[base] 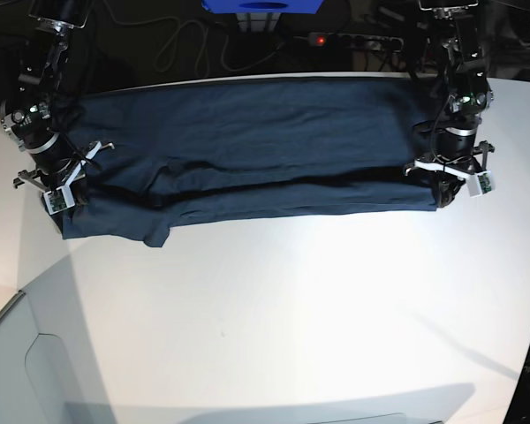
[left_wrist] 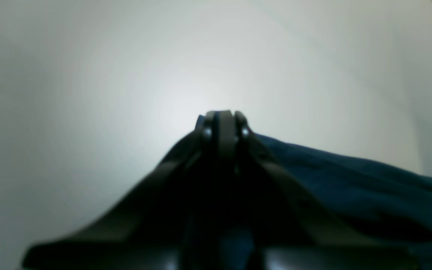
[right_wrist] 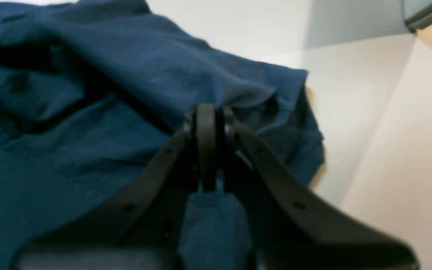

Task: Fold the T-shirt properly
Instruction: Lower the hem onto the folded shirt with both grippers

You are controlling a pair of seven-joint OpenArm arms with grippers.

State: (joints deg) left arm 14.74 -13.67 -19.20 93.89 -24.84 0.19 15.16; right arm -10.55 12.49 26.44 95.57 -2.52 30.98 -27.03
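The dark navy T-shirt (base: 247, 150) lies stretched across the far half of the white table (base: 274, 318), its near edge folded over. My left gripper (left_wrist: 221, 116) is at the shirt's right end in the base view (base: 443, 196), shut on the T-shirt's edge (left_wrist: 351, 180). My right gripper (right_wrist: 210, 112) is at the shirt's left end in the base view (base: 60, 205), shut on a fold of the T-shirt (right_wrist: 88, 123) near a sleeve. Both hold the cloth well above the table.
A blue box (base: 261, 5), cables and a power strip (base: 353, 40) lie behind the table's far edge. A grey panel (base: 18, 371) sits at the near left corner. The table's near half (base: 291, 336) is bare white.
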